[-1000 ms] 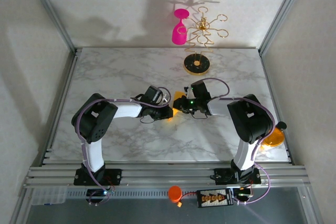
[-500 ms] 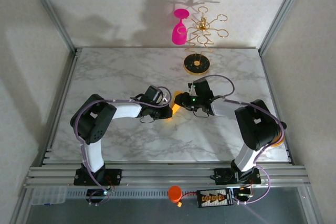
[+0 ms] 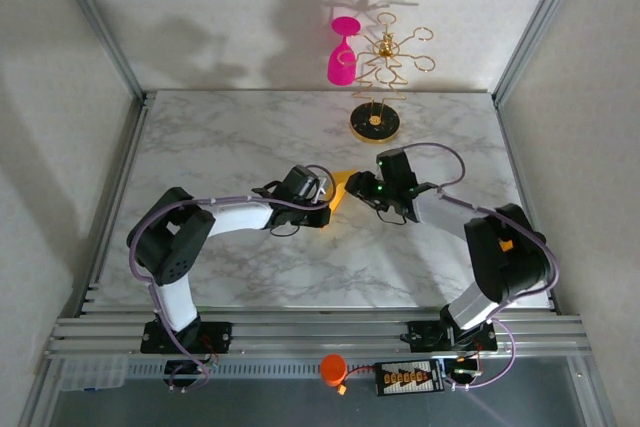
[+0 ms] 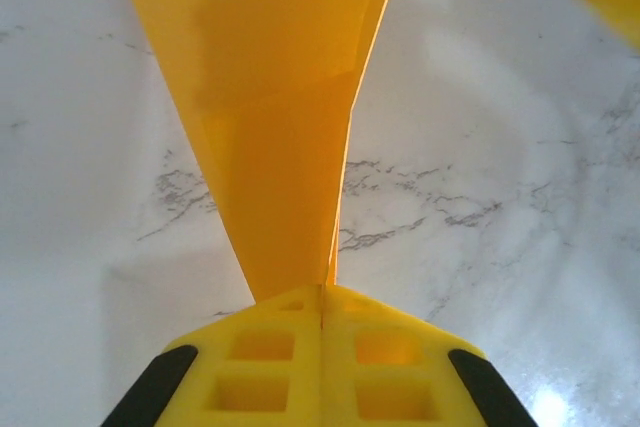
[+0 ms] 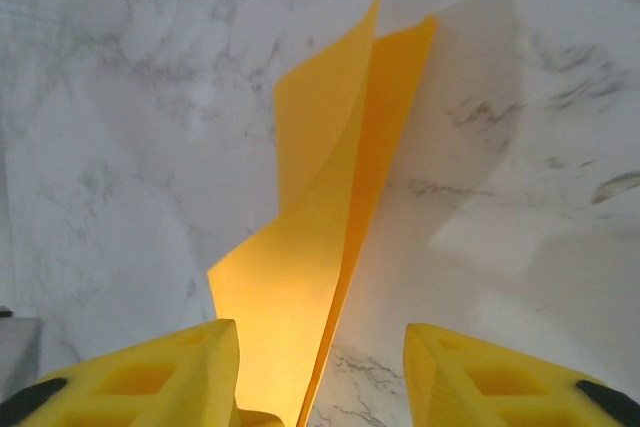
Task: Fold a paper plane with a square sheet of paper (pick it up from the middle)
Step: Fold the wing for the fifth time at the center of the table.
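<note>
The paper plane (image 3: 341, 185) is a narrow creased fold of orange-yellow paper held just above the marble table's middle. My left gripper (image 3: 329, 206) is shut on its near end. In the left wrist view the paper plane (image 4: 270, 97) rises from the closed yellow fingers (image 4: 250, 367) of the left gripper (image 4: 322, 292). My right gripper (image 3: 363, 190) stands open at the plane's right side. In the right wrist view the paper plane (image 5: 330, 217) lies between the spread fingers of the right gripper (image 5: 318, 347), close to the left finger (image 5: 170, 372) and apart from the right one.
A gold stand (image 3: 375, 124) with a pink wine glass (image 3: 342, 57) hanging on it stands at the back of the table (image 3: 220, 147). Metal frame posts run along both sides. An orange cap (image 3: 332, 368) sits below the front rail.
The right gripper has opened and drawn back to the right, off the paper. The left gripper has closed tight on it. The right arm's elbow has swung outward.
</note>
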Controlling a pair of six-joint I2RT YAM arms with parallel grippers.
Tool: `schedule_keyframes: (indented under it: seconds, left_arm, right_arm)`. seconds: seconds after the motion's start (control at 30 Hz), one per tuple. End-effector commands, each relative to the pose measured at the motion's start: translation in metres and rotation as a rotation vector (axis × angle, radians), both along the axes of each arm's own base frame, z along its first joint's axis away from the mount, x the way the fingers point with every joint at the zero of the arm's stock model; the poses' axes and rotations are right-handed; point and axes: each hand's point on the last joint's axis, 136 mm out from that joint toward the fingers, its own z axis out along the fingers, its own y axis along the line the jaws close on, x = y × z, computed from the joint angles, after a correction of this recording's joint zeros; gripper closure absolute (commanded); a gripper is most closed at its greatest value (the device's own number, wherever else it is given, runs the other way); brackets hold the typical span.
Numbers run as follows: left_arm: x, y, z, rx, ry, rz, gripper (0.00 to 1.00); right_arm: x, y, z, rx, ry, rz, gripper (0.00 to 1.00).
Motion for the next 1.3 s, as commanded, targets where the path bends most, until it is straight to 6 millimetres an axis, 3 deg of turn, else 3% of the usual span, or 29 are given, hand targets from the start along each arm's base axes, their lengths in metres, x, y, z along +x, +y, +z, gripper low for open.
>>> schedule_keyframes:
  seconds: [0.0,0.23,0.63,0.93,1.27]
  left_arm:
    - [0.01,0.007,0.014,0.099,-0.084,0.003,1.0]
    - [0.013,0.018,0.011,0.34,-0.153,-0.013,1.0]
    - [-0.003,-0.007,-0.017,0.411,-0.136,-0.043,1.0]
    - [-0.013,-0.016,-0.031,0.339,-0.072,-0.045,1.0]
    - [-0.015,-0.019,-0.024,0.18,-0.014,-0.05,1.0]
  right_arm:
    - [0.005,-0.023,0.008,-0.034,-0.021,-0.108,0.5]
    - [0.003,-0.046,-0.004,-0.087,0.032,-0.188,0.44]
    - [0.001,-0.068,-0.016,-0.108,0.081,-0.26,0.43]
    - [0.0,-0.071,-0.018,-0.108,0.093,-0.269,0.43]
    - [0.0,-0.067,-0.018,-0.092,0.09,-0.251,0.42]
